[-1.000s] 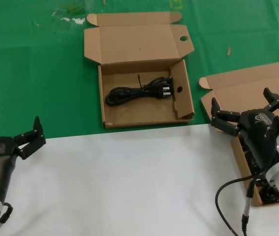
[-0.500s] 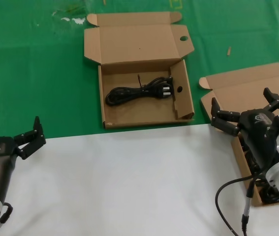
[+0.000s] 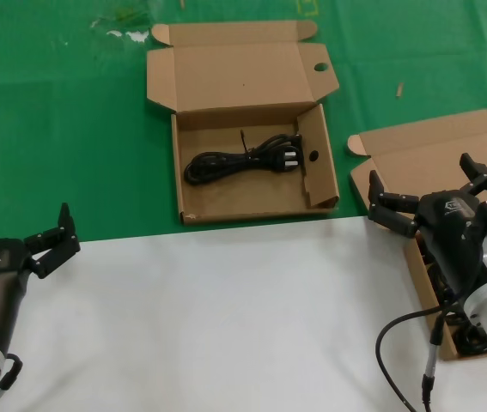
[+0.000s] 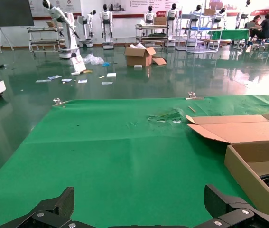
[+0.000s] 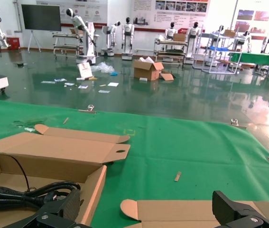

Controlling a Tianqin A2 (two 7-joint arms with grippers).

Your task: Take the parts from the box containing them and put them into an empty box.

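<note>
Inside the shallow cardboard box (round-holed flap) lies one looped cord; both end effectors gape.

The head camera looks down on the table; both low wrist cameras face outward, sharing the wide box.

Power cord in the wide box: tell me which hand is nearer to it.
Right. The right hand hangs over the narrow box, beside the wide box holding the power cord; the left hand sits farther off.
</note>
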